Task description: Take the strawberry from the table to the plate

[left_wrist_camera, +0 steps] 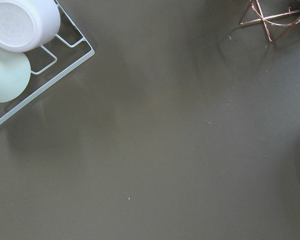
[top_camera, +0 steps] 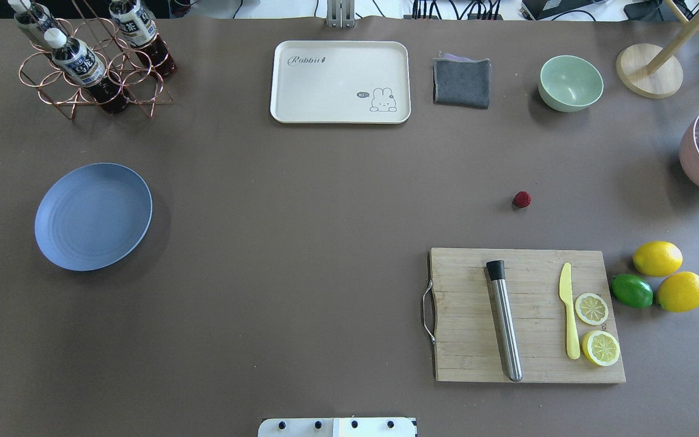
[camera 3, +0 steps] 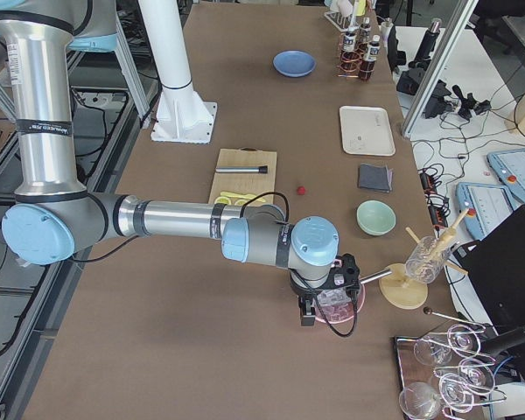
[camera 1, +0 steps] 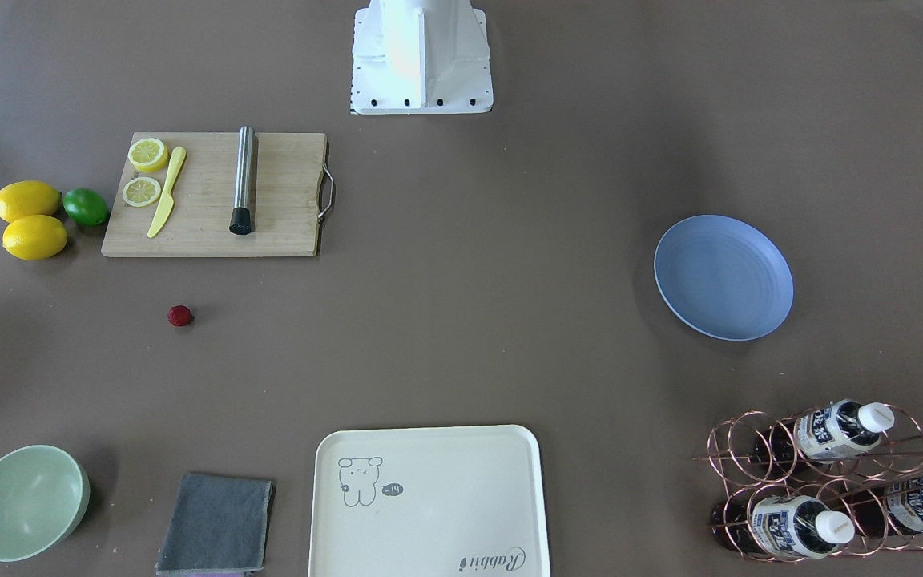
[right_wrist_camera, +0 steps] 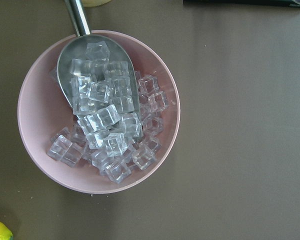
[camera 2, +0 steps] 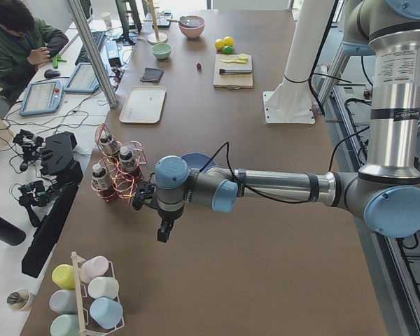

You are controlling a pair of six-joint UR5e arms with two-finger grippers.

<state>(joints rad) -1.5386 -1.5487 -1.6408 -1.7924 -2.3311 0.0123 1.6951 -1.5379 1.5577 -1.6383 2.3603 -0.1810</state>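
- The left gripper is hanging fingers-down over the left end of the table. Only the side view is showing it, so I cannot tell whether its jaws are parted or closed.
- The right gripper is hovering over a pink bowl of ice cubes with a steel scoop lying in it, at the table's right end. Again, I cannot tell how its jaws are standing.
- In the overhead view, tea bottles are lying in a copper wire rack at 12 o'clock of the plate.
- The blue-grey plate is sitting flat on the table's left half.
- A cream tray is lying at the far edge, with a grey cloth at its 3 o'clock and a pale green bowl at 3 o'clock of the cloth.
- The strawberry is resting on the table, touching nothing. It is at 12 o'clock of the wooden cutting board and at 3 o'clock of the plate, well apart from it.
- The board is carrying a steel muddler, a yellow knife and two lemon slices.
- Two lemons and a lime are huddling close together at 3 o'clock of the board.
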